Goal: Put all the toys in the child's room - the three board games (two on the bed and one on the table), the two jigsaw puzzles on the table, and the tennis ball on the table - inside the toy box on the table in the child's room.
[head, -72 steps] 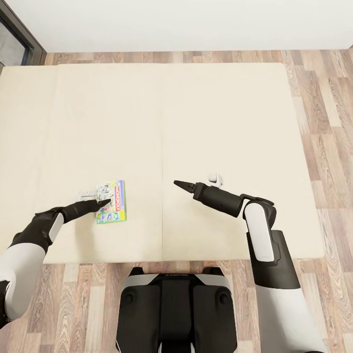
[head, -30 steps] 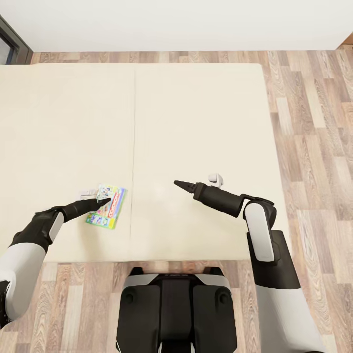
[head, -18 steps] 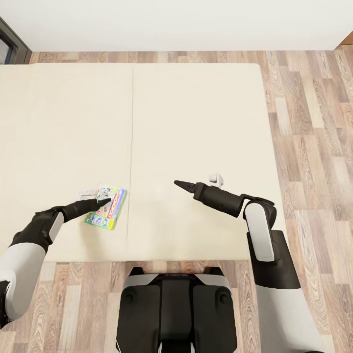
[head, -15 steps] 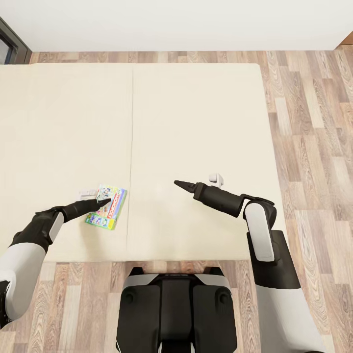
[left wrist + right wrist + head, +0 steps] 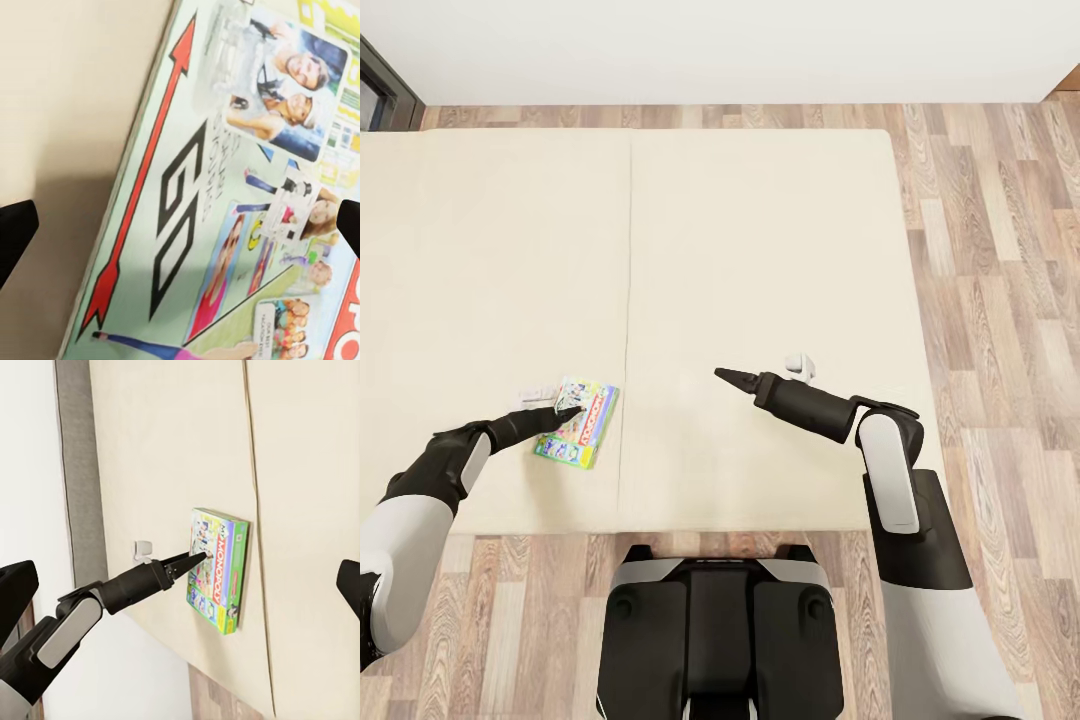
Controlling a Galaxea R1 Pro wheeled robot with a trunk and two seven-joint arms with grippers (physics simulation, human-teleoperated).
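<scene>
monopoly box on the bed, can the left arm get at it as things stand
Probably yes: the left end effector is already over the Monopoly box, which lies flat on the bed with nothing on it and a small white object beside it.

Monopoly box (image 5: pixel 247 195) — cut off by frame edges | left tool (image 5: pixel 572 408) — tips overlap box, grip unclear

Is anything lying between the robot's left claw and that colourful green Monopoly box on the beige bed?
Nothing visible does. The left gripper sits right over the green-and-white Monopoly box, its fingers spread to either side, with a small white object on the beige mattress beside the box.
</scene>
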